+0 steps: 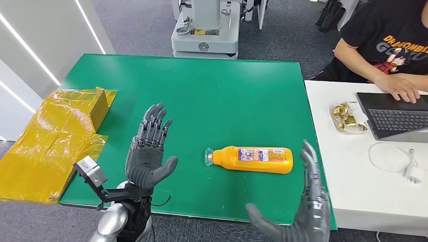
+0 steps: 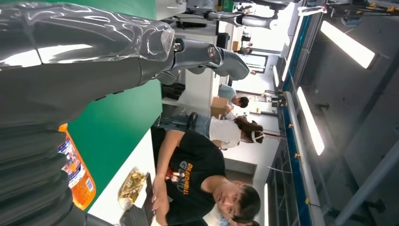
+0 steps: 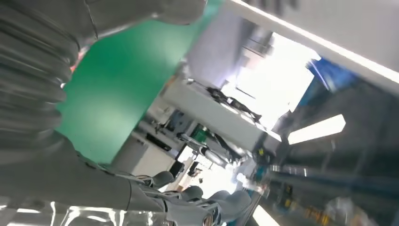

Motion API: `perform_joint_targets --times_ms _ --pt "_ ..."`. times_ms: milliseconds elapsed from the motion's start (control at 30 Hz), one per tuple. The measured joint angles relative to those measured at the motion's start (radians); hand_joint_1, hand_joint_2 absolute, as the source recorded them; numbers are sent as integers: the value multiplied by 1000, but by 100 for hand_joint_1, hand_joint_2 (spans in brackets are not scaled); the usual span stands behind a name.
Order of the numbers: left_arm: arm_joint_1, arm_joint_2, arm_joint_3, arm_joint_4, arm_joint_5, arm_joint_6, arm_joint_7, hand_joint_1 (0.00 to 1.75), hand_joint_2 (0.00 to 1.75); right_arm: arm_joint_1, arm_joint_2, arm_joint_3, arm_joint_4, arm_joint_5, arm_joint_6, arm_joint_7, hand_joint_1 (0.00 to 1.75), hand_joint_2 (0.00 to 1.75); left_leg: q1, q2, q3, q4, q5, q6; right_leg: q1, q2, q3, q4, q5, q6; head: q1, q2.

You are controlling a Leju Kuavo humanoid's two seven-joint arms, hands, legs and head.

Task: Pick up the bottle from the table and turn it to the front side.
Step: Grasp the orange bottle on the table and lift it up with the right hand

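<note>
Right hand (image 1: 303, 212) beside bottle (image 1: 251, 160)

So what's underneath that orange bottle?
The orange bottle lies on its side directly on the green table, nothing visible between them. The side it rests on is hidden from view.

The head view looks forward and down from high on the body over the green table (image 1: 212, 96). Each wrist view sits close behind its own fingers (image 2: 221, 59), turned sideways and facing past them across the room. All three share the table beyond the fingertips.
</note>
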Motion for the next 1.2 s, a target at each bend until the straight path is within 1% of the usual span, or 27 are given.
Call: perform_joint_targets --times_ms 67,133,300,433,533,600,667,733,900,1033,1200 --pt "1 0 0 -6 0 -5 3 0 175 -22 -28 -28 5 81 116 66 0 175 0 0 0 0 0 0 0 0 0 0 0 0 0 0" --pt "2 0 0 -9 0 -17 4 0 175 -52 -72 -55 22 106 226 108 0 175 0 0 0 0 0 0 0 -1 1 0 0 0 0 0" --pt "9 -7 2 -20 -1 -61 20 0 175 -183 -232 -93 121 98 490 165 0 175 -1 0 -1 1 1 1 -1 0 1 0 2 2 0 0" --pt "9 -15 9 -25 -2 -84 29 0 175 -348 -326 -79 229 89 696 181 0 175 -1 0 -1 2 2 2 -1 0 1 0 3 2 0 0" --pt "6 -19 12 -26 0 -95 32 0 175 -495 -373 -31 328 43 832 161 0 175 -1 0 -1 2 3 3 -2 0 0 0 4 2 0 0" --pt "2 -20 12 -26 3 -99 31 0 175 -587 -397 14 396 4 904 142 0 175 -1 -1 -1 2 3 3 -2 -1 0 1 4 2 0 0" --pt "-4 -19 12 -26 8 -96 27 0 175 -677 -409 72 467 -36 950 116 0 175 -1 -1 -1 2 3 3 -2 0 0 1 4 2 0 0" --pt "-12 -18 12 -26 15 -91 21 0 175 -758 -413 136 538 -70 970 91 0 175 -1 -1 -1 2 3 3 -2 -1 0 1 4 2 0 0" --pt "-28 -12 12 -23 38 -72 9 0 175 -905 -410 283 683 -122 1038 67 0 175 -1 -2 -1 2 4 3 -1 -2 0 1 4 2 0 0" --pt "-37 -1 12 -20 55 -60 -2 0 175 -984 -395 371 784 -140 1045 65 0 175 -1 -2 -2 2 3 3 -1 -2 0 1 4 2 0 0" --pt "-39 9 12 -18 61 -55 -10 0 175 -1031 -377 429 865 -145 1025 61 0 175 -1 -3 -2 2 3 3 -1 -2 0 1 4 2 0 0"
